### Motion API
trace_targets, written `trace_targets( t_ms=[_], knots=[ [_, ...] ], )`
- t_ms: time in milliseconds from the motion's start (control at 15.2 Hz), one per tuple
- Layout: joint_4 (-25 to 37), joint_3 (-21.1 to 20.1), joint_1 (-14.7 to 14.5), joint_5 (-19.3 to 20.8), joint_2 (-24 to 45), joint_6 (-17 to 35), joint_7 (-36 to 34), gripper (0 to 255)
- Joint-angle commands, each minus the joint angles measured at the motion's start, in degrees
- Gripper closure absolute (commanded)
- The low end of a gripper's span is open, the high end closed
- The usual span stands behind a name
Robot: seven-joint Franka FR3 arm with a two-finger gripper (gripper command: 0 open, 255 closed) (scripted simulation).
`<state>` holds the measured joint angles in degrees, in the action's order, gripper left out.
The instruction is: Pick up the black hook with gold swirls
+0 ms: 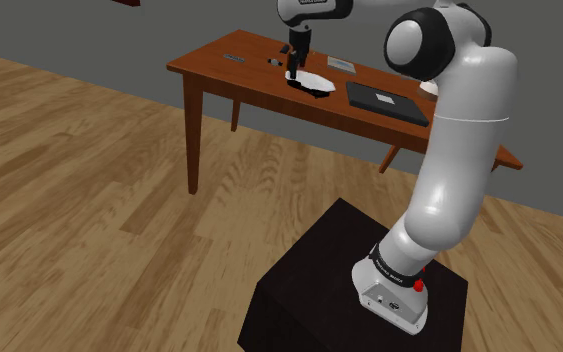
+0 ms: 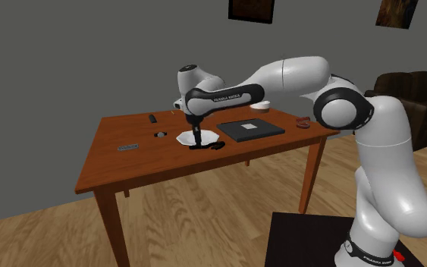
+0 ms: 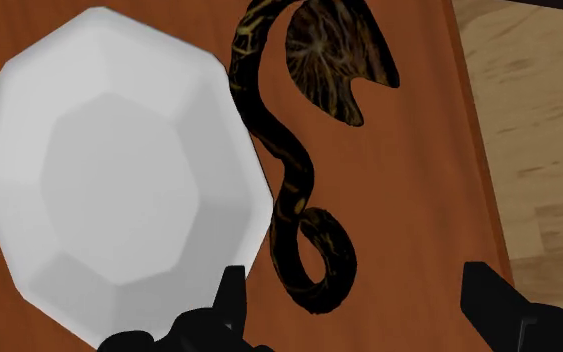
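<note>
Black hook with gold swirls [image 3: 291, 180] lies flat on the reddish-brown wooden table [image 3: 419, 180]. It's between the white faceted shallow dish [image 3: 119, 170] and the table's edge. In the wrist view its stem runs right along the dish rim, touching it or nearly so; I can't tell which. The broad leaf-shaped end points away from the gripper [image 3: 354, 280] and the curled end sits nearest to it.

Gripper is released, with the black fingers [image 3: 231, 290] spread wide. The hook's curl lies in the gap between them, closer to the finger on the dish side. I see neither finger clasping it, so nothing is held.

In the shoulder view the gripper [image 1: 294, 68] points straight down over the dish [image 1: 307, 82], and the hook [image 1: 319, 93] shows as a dark shape at the dish's lower right. In the second exterior view the gripper [image 2: 196, 140] is low over the dish [image 2: 208, 136]. The hook [image 2: 208, 146] is just at the dish's near rim.

Also on the table [image 2: 128, 171]:
- a flat black rectangular slab [image 2: 250, 129], to the right of the dish in this view
- a small grey flat piece [image 2: 129, 146], well to the left
- a small dark ring [image 2: 161, 134], between that piece and the dish
- a short dark stick [image 2: 152, 118], further back
- a white bowl [image 2: 262, 105], near the far edge

The arm's base is on the black box stand [image 1: 349, 290]. The floor is wood planks [image 1: 89, 200], the wall is grey [image 2: 90, 61], and a dark brown armchair [image 2: 409, 98] stands at the second exterior view's right.
</note>
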<state>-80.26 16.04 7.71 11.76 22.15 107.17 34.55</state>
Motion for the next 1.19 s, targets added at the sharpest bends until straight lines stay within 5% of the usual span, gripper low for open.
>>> trace_targets(
  t_ms=[0,594,660,1122],
  knots=[
    [4.49,0.03,0.64,-0.06,3.54,-0.46,1.13,0],
    [-0.91,-0.02,0.47,0.33,3.79,4.99,-0.32,0],
    [-0.72,-0.02,0.51,0.29,3.91,4.93,-0.28,255],
    [-0.77,-0.03,0.47,0.31,3.89,4.95,-0.34,255]
  ],
)
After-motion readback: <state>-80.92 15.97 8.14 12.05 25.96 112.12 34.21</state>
